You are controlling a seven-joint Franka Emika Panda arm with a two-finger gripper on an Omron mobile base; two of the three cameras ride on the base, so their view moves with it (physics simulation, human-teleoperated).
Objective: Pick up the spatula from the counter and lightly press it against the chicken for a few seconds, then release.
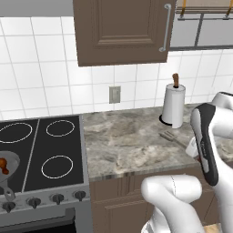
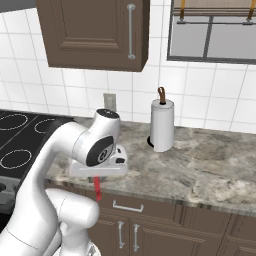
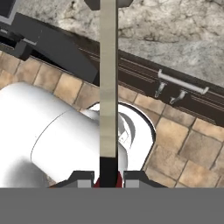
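The gripper (image 3: 108,178) pinches the spatula (image 3: 108,87) near its red handle end, fingers pressed tight on it, so the long, flat beige shaft points away from the hand with the blade leading, ready to lie on food. It is held clear above the edge of the counter (image 1: 123,141), a mottled grey stone slab. The chicken (image 1: 3,164), a small brown lump, sits in a round grey pan (image 1: 16,157) on the black stove (image 1: 50,150), well apart to the left, so a long carry probably remains
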